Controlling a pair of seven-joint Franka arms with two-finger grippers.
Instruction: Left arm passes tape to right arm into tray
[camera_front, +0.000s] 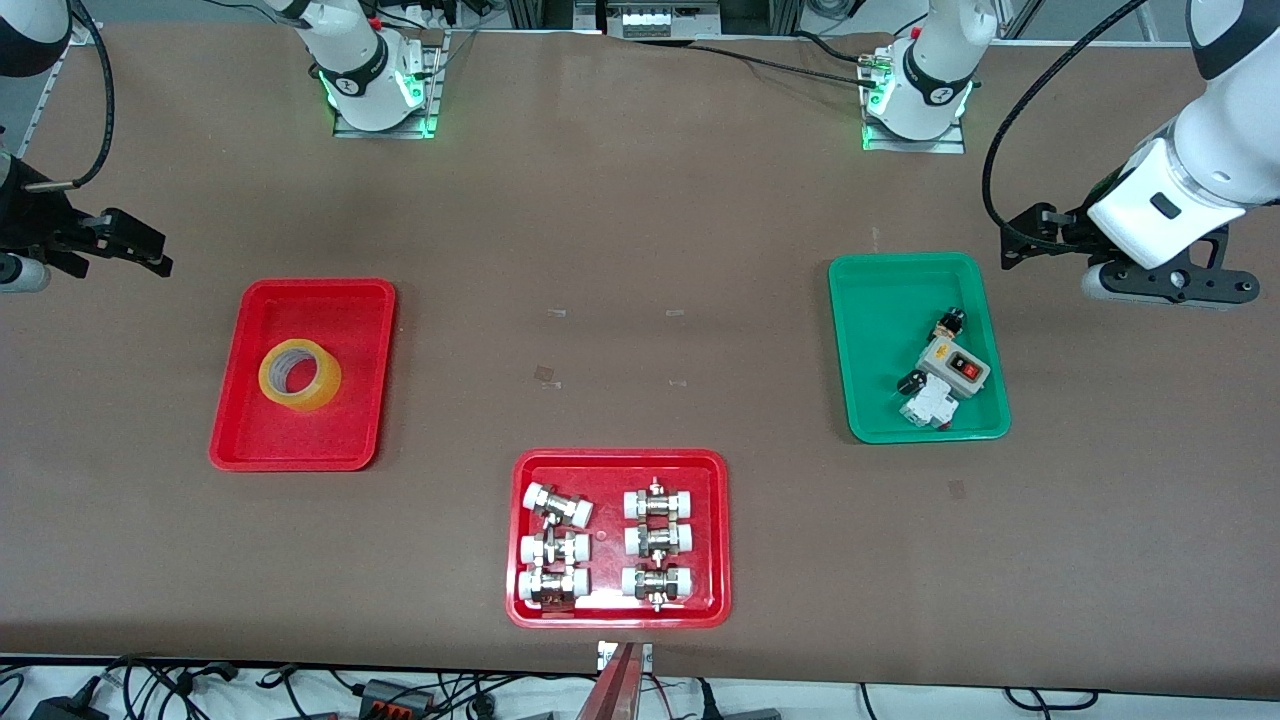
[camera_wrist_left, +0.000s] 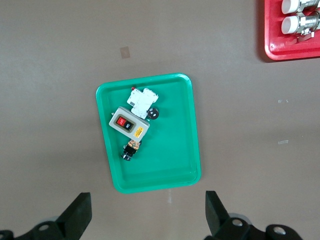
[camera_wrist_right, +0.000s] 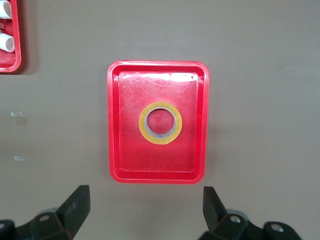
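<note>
The yellow tape (camera_front: 300, 374) lies flat in the plain red tray (camera_front: 352, 318), toward the right arm's end of the table. In the right wrist view the tape (camera_wrist_right: 160, 123) rests at the middle of the tray (camera_wrist_right: 129, 156). My right gripper (camera_front: 25, 262) hangs open and empty over the table's end beside that tray, its jaws (camera_wrist_right: 145, 210) wide apart. My left gripper (camera_front: 1170, 288) hangs open and empty over the left arm's end of the table, beside the green tray; nothing sits between its jaws (camera_wrist_left: 147, 212).
A green tray (camera_front: 900, 290) holds a grey switch box (camera_front: 955, 364) and small electrical parts; it also shows in the left wrist view (camera_wrist_left: 172, 150). A second red tray (camera_front: 612, 468) with several white-capped metal fittings sits nearest the front camera, mid-table.
</note>
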